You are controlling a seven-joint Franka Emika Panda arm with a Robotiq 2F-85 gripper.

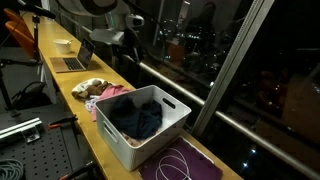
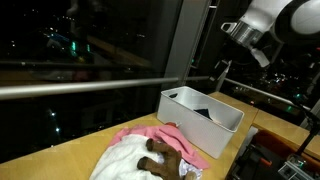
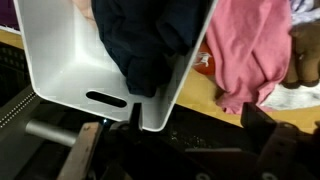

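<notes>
One dark navy garment lies bunched inside the white plastic bin. It fills most of the bin's floor and rises toward one long wall. It is a crumpled heap that points no clear way. In an exterior view its bulk seems to run roughly along the bin's long side. The gripper hangs well above the level of the bin, beyond its window-side end, touching nothing. Its jaws are spread wide and empty. In the wrist view the garment sits ahead and to the left of the gripper, and the bin's slotted handle wall is nearest the jaws.

Just beside the bin, a pink cloth is spread on the wooden bench. A white cloth and a brown plush toy lie against the pink cloth, on its side away from the bin. On the bin's opposite side is a purple mat with a looped white cord. Farther along the bench from the bin, beyond the cloths, stands a laptop.
</notes>
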